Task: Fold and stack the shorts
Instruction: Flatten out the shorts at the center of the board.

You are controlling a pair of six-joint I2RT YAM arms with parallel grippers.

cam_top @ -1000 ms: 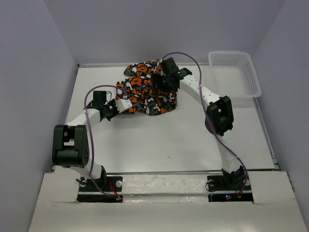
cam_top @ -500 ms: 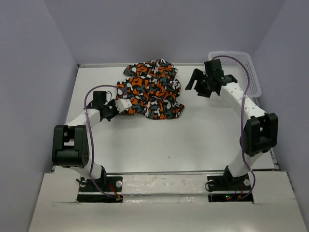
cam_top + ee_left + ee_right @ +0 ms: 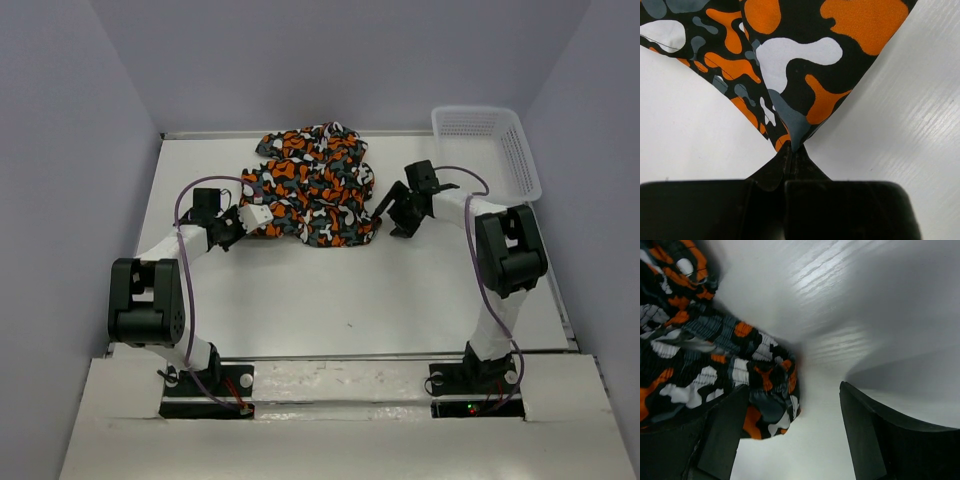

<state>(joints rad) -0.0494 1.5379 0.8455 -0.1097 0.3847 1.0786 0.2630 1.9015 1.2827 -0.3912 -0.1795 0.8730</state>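
The shorts (image 3: 312, 190) lie bunched at the back middle of the table, in an orange, black, grey and white blotchy print. My left gripper (image 3: 258, 216) is at their left corner, shut on a pinch of the cloth (image 3: 790, 127) that fans out from the jaw tips (image 3: 790, 147). My right gripper (image 3: 386, 214) hangs low beside their right edge, open. In the right wrist view the shorts' hem (image 3: 767, 390) reaches in past the left finger (image 3: 725, 435), while the right finger (image 3: 865, 435) stands over bare table.
A white mesh basket (image 3: 527, 178) stands at the back right corner. The table (image 3: 350, 290) is white, with grey walls close on the left, back and right.
My right arm has swung off the shorts, out to the right, then down beside their right edge, its jaws narrowing a little. The shorts dropped flatter. The left arm has not moved.
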